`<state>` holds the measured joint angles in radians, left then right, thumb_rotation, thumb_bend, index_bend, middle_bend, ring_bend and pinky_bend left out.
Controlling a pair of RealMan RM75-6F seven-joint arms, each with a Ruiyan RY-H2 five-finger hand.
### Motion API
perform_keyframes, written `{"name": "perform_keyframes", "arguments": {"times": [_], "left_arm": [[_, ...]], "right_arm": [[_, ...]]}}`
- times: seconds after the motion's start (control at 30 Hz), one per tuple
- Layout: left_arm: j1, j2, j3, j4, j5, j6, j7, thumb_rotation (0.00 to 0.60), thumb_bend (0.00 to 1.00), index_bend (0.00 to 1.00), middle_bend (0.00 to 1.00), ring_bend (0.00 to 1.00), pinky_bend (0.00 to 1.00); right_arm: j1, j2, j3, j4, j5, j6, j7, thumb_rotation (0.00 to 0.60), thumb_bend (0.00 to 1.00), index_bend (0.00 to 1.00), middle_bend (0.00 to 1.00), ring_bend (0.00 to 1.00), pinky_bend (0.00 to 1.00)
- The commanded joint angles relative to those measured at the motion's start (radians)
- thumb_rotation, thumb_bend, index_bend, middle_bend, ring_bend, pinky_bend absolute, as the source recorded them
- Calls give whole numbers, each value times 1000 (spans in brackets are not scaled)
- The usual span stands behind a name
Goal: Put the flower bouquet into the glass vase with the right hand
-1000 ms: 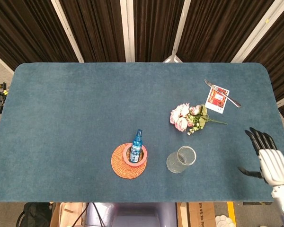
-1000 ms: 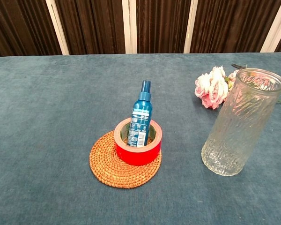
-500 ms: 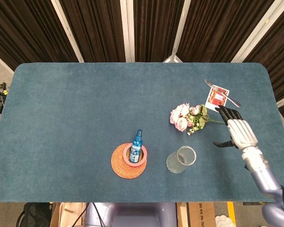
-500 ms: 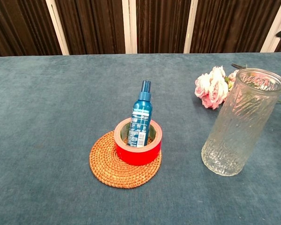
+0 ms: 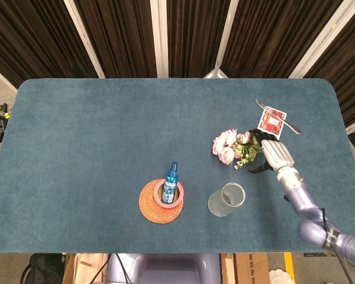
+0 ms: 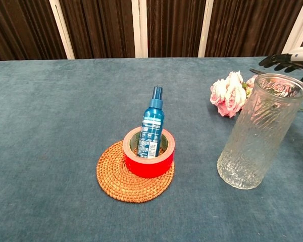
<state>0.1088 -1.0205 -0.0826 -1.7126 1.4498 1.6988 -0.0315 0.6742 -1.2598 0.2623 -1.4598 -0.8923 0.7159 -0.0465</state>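
Note:
The pink flower bouquet [image 5: 232,146] lies flat on the blue table, blooms to the left and stems to the right; its blooms [image 6: 228,94] show behind the vase in the chest view. The empty glass vase [image 5: 226,199] stands upright in front of it, large at the right in the chest view [image 6: 260,130]. My right hand [image 5: 271,151] hovers over the stems with fingers spread, holding nothing; its dark fingertips [image 6: 278,59] show above the vase rim. My left hand is out of both views.
A blue spray bottle [image 5: 171,177] stands inside a red tape roll [image 6: 149,154] on a woven coaster [image 5: 160,203] left of the vase. A red-and-white card [image 5: 272,124] and a metal knife [image 5: 278,116] lie behind the bouquet, near the table's right edge.
My right hand has travelled from the table's front right corner down and leftward, arriving over the bouquet stems. The bouquet, vase and other objects have stayed put.

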Motion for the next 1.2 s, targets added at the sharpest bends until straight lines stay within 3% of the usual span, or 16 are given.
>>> {"name": "perform_keyframes", "arguments": {"times": [0.03, 0.57, 1.0, 1.2], "left_arm": [[-1, -4, -3, -2, -6, 0, 11, 600, 218, 122, 0, 0, 49], [-2, -13, -5, -11, -16, -4, 52, 600, 218, 123, 0, 0, 49], [-7, -12, -1, -13, -11, -15, 58, 600, 218, 123, 0, 0, 49], [-8, -12, 3, -15, -2, -17, 61, 600, 218, 123, 0, 0, 49]], "right_arm": [[35, -39, -1, 47, 34, -29, -14, 600, 0, 69, 11, 0, 0], [148, -190, -19, 228, 108, -81, -67, 600, 0, 77, 29, 14, 0], [178, -302, -12, 355, 119, -55, -64, 600, 2, 263, 202, 217, 0], [176, -331, -11, 412, 87, -43, -49, 600, 133, 370, 316, 350, 18]]}}
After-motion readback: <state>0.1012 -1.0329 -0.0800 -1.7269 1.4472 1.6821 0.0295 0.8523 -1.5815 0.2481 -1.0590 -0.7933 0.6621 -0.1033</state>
